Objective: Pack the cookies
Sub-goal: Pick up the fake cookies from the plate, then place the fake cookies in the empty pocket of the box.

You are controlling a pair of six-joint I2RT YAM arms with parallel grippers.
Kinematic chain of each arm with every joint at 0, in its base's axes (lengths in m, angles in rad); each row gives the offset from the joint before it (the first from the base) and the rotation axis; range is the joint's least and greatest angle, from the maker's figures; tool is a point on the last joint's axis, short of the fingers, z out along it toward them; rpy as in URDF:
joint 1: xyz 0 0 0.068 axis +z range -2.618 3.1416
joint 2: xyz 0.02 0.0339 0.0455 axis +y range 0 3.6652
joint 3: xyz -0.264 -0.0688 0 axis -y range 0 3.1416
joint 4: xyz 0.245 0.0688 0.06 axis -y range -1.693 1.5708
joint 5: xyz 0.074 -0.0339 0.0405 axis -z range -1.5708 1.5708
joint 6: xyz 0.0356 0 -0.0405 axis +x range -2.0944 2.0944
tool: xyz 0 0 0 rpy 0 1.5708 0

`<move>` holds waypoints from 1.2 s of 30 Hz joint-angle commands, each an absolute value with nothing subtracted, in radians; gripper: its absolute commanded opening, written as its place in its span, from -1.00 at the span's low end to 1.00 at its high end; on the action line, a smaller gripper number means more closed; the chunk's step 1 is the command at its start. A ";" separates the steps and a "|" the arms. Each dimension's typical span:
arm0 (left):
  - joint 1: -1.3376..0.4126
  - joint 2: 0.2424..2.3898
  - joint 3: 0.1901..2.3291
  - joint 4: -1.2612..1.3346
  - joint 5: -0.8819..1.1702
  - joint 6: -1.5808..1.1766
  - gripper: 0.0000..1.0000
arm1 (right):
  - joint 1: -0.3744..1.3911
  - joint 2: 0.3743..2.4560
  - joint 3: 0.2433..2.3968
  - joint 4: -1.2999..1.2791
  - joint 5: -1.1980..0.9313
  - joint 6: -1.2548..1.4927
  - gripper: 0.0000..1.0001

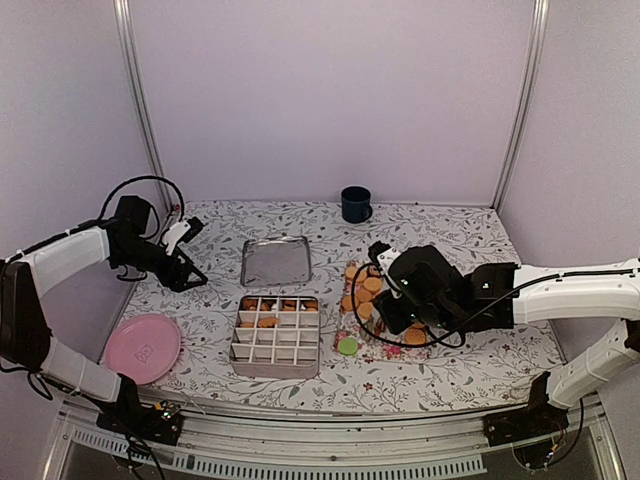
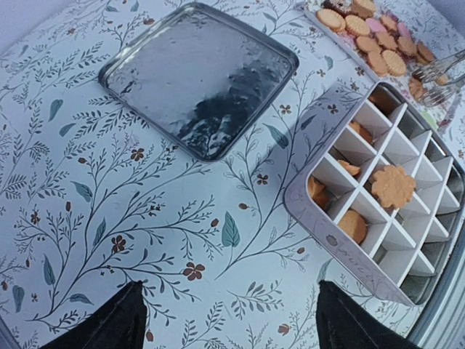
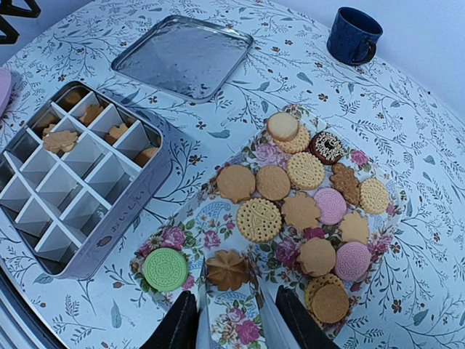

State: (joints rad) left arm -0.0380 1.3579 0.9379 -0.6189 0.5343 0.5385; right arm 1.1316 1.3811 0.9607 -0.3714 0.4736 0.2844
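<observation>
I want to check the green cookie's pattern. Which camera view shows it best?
The right wrist view: the green cookie lies close and uncovered at the corner of the floral tray, its stamped face clear. The top external view shows it only as a small green spot. The left wrist view does not show it.

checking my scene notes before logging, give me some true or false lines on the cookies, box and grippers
1. The green cookie lies on the flowered tray. True.
2. The blue mug stands inside the box. False: it stands on the table, well away from the box.
3. The lid is on the box. False: it lies on the table beside it.
4. The left gripper and right gripper are both open and empty. False: the right gripper holds a brown cookie.
5. Every compartment of the box is filled. False: only some hold cookies; many are empty.
</observation>
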 commanded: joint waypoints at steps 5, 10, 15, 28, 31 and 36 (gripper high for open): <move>-0.032 1.351 0.962 -0.629 0.549 0.541 0.62 | 1.077 1.427 0.951 -0.352 0.425 0.272 -0.26; -0.031 1.351 0.965 -0.629 0.554 0.543 0.62 | 1.071 1.425 0.959 -0.357 0.402 0.251 -0.39; -0.031 1.353 0.971 -0.630 0.555 0.543 0.62 | 1.072 1.423 0.987 -0.432 0.395 0.244 -0.54; -0.031 1.353 0.974 -0.632 0.554 0.540 0.62 | 1.075 1.361 1.143 -0.498 0.391 0.213 -1.00; -0.032 1.353 0.970 -0.632 0.551 0.541 0.62 | 1.089 1.374 1.197 -0.494 0.385 0.198 -1.00; -0.031 1.352 0.957 -0.629 0.545 0.545 0.62 | 1.126 1.436 1.311 -0.449 0.357 0.170 -1.00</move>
